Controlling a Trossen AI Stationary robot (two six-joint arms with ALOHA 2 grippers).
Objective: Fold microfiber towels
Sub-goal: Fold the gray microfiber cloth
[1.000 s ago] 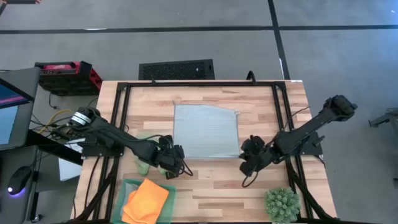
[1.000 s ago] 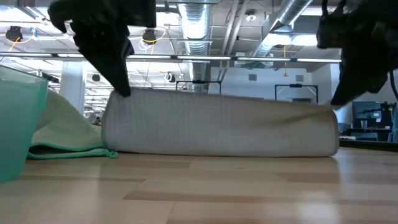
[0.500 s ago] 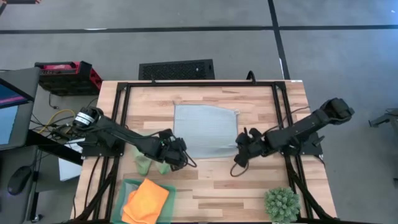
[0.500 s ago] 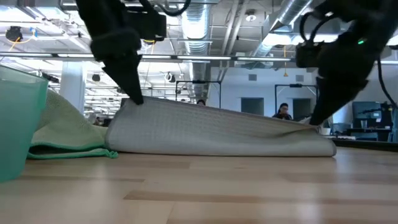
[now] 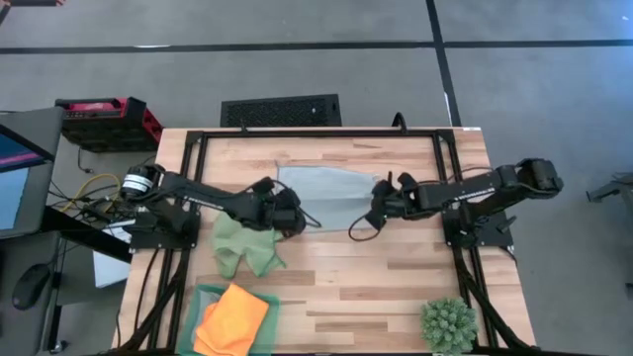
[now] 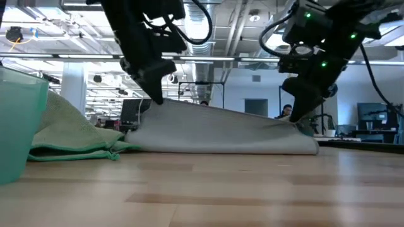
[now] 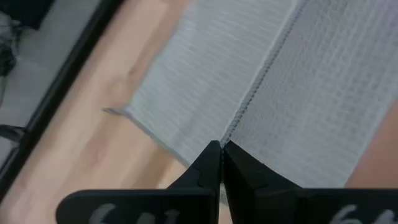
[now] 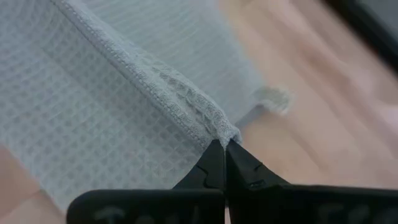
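A pale grey-blue microfiber towel [image 5: 326, 193] lies mid-table, its near part doubled back over the rest. My left gripper [image 5: 294, 214] is shut on the towel's left end and my right gripper [image 5: 379, 208] on its right end. A light green towel [image 5: 245, 245] lies crumpled on the wood to the near left. An orange towel [image 5: 235, 316] rests in a green tray at the near edge. My left gripper pinches the grey towel's hemmed edge [image 7: 241, 119] between its two fingertips, slanting down from the table's left. That end is raised off the table [image 6: 165, 106], while the fold [image 6: 221, 149] stays on the wood. My right gripper pinches the hemmed corner [image 8: 214, 127] of the upper layer between its fingertips, slanting down from the right. The corner is held well up, clear of the lower layer [image 6: 302, 129].
The green translucent tray [image 5: 210, 295] stands at the near left, its wall [image 6: 19, 126] close in the low view. A spiky green plant [image 5: 450, 324] sits at the near right. A black frame [image 5: 316, 133] rims the table's far edge and sides.
Both grippers have gone toward the table's far edge, staying shut and drawing the grey towel's near edge with them. The towel has folded over onto itself and now covers less of the table; its far part has stayed put.
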